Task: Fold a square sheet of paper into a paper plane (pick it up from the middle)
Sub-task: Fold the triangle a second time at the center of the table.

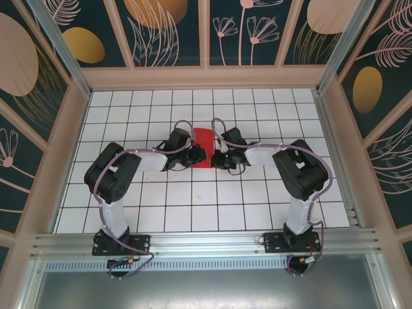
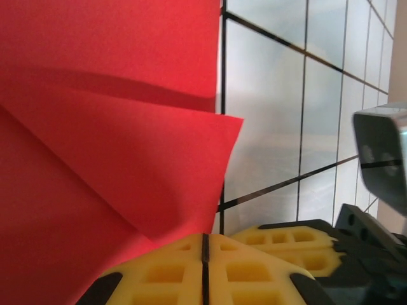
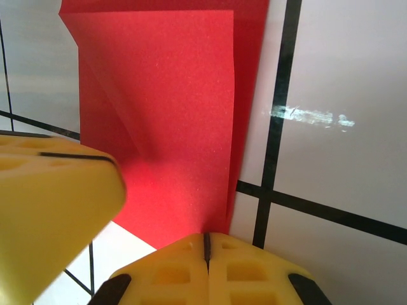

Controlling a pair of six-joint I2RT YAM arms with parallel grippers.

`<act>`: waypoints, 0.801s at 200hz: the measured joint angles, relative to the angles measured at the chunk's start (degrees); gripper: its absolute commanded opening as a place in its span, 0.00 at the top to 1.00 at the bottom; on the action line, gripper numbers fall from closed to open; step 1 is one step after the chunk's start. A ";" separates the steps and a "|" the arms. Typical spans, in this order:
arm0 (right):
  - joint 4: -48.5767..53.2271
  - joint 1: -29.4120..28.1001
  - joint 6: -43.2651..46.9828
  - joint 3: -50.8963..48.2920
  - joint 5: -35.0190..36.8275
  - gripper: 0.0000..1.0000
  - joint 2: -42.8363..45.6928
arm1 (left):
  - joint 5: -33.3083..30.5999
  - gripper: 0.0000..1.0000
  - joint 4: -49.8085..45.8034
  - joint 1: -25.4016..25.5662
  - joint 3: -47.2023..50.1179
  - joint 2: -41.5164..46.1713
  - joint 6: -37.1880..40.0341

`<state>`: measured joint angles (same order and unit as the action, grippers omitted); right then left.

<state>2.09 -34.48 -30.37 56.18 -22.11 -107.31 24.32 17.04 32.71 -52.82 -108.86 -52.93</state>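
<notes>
Both clenched. On the left gripper [image 2: 205, 270], yellow pads [image 2: 159, 274] pressed flat together, just a thin dark seam between; likewise on the right gripper [image 3: 205, 270]. Meet nose to nose over the middle of the white gridded table [image 1: 193, 199], with arms bent inward from either side.

Between and just beyond the two, the square sheet of paper [image 1: 203, 138]: bright red, lying on the tiles, partly covered from above by both wrists. Shows folds already. In the left wrist view, a pointed flap [image 2: 159, 171] standing slightly off the layer beneath and casting a shadow on it. In the right wrist view, a rectangular folded layer with a straight edge down its right side, close beside a black grid line [image 3: 276, 121].

Reaches right up to the closed seam of each pad pair. Cannot tell whether any layer is actually nipped between the pads or merely lies under the tips.

At the left of the right wrist view, a blurred yellow finger [image 3: 51, 203] of the other gripper, very near.
</notes>
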 measured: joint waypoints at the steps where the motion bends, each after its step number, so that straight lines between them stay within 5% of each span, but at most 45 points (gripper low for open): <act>1: 0.00 0.00 0.00 0.00 0.00 0.94 0.00 | 0.04 0.89 0.02 0.02 0.00 -0.13 -0.07; 160: 1.88 0.00 0.02 -0.02 0.00 0.94 1.42 | -2.78 0.89 -5.62 1.46 -4.63 -3.72 0.39</act>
<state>3.97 -34.48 -30.35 56.16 -22.11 -105.89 21.54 11.42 34.17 -57.45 -112.57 -52.53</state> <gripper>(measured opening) 0.070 0.115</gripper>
